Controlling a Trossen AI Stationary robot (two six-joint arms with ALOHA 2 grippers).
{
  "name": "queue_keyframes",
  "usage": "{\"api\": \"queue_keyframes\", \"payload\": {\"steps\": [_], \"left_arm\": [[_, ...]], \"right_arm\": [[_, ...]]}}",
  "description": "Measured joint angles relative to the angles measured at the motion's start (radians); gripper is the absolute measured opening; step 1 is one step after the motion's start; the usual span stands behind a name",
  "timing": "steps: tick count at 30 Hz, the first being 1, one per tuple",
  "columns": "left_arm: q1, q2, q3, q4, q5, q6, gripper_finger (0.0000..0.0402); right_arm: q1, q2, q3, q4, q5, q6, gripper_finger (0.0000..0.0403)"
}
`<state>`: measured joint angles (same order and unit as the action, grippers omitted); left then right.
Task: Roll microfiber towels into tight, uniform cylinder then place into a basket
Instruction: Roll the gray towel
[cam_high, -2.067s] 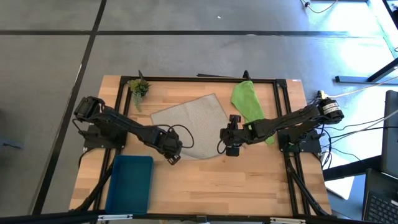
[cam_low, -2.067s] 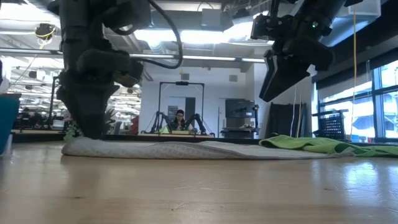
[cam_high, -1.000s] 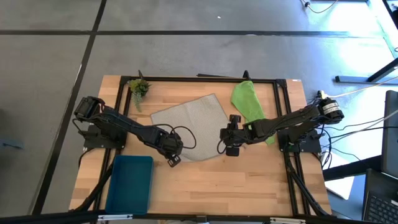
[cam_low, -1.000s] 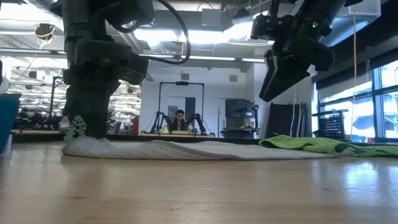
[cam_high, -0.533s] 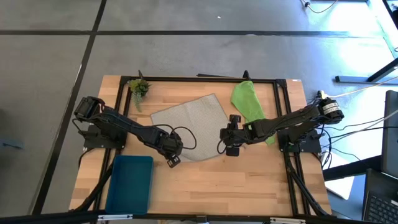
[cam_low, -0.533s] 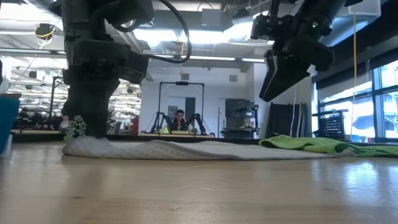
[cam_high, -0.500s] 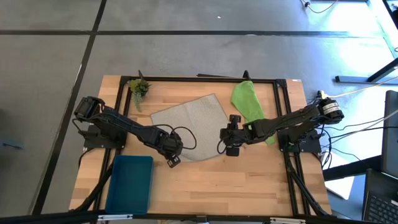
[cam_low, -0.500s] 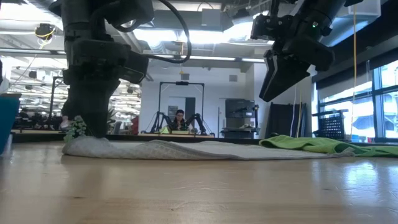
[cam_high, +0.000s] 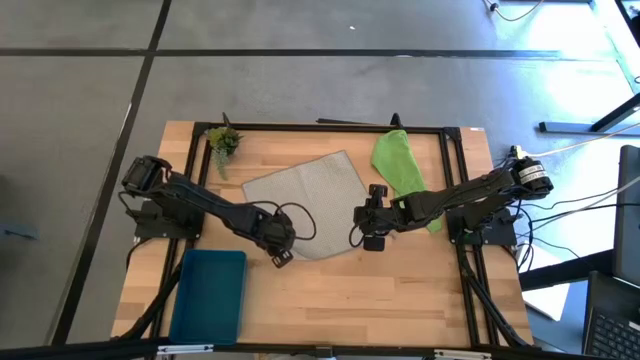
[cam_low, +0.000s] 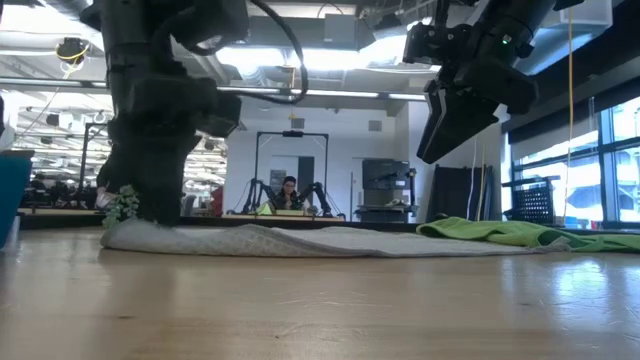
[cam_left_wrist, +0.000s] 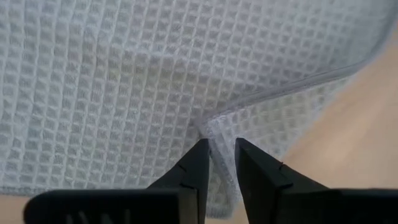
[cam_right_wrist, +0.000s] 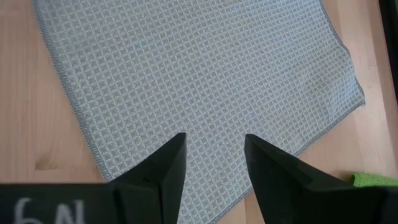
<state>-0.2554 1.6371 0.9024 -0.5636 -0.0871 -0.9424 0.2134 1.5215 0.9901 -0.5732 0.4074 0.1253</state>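
The light grey towel (cam_high: 305, 200) lies spread flat at the table's middle; it also shows in the low view (cam_low: 300, 240). The lime green towel (cam_high: 398, 165) lies crumpled at the far right. The teal basket (cam_high: 210, 295) stands at the near left. My left gripper (cam_high: 279, 257) is down at the grey towel's near edge and still part open. My right gripper (cam_high: 372, 240) hovers open above the grey towel's right part (cam_right_wrist: 205, 74), raised clear of the table in the low view (cam_low: 440, 140). My left gripper has its two fingers apart at a small raised fold of the grey towel (cam_left_wrist: 210, 127), at the hemmed near edge close to a corner. The fingers (cam_left_wrist: 198, 168) come from above, pointing down. The rest of the towel lies flat on the table.
A small green plant sprig (cam_high: 224, 140) lies at the far left. A black frame (cam_high: 320, 127) runs round the table's far edge and sides. Bare wood (cam_high: 350, 300) lies between the basket and the near right. A person sits far off in the room (cam_low: 290, 190).
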Motion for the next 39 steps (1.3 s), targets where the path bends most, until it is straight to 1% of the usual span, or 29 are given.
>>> {"api": "queue_keyframes", "payload": {"steps": [2,6,9,12,16,18,30,33,36,39], "left_arm": [[0.000,0.027,0.000,0.005,0.011,-0.021,0.0069],[0.001,0.058,0.003,0.019,0.028,-0.016,0.0072],[0.003,0.058,0.002,0.030,0.043,0.022,0.0071],[0.002,0.052,0.001,0.046,0.053,0.034,0.0058],[0.002,0.052,0.000,0.050,0.047,0.037,0.0017],[0.002,0.052,0.000,0.050,0.034,0.037,0.0005],[0.000,0.046,0.000,0.047,0.011,0.038,0.0001],[-0.008,0.043,0.006,0.041,0.004,0.061,0.0001],[-0.010,0.043,0.024,0.032,-0.012,0.101,0.0000],[-0.014,0.043,0.028,0.033,-0.068,0.115,0.0000]], "right_arm": [[0.000,0.000,0.000,0.000,0.000,0.000,0.0165],[0.000,0.000,0.000,0.000,0.000,0.000,0.0165],[0.000,0.000,0.000,0.001,0.000,0.000,0.0165],[0.000,0.000,0.000,0.001,0.000,0.001,0.0165],[0.000,0.000,0.000,0.001,0.000,0.001,0.0165],[0.000,0.000,0.000,0.001,0.001,0.001,0.0165],[0.000,0.000,0.000,0.001,-0.006,-0.002,0.0165],[0.000,0.000,0.000,0.001,-0.064,-0.053,0.0165],[0.000,0.002,0.000,0.001,-0.150,-0.124,0.0165],[0.001,0.018,0.000,0.002,-0.219,-0.183,0.0165]]}}
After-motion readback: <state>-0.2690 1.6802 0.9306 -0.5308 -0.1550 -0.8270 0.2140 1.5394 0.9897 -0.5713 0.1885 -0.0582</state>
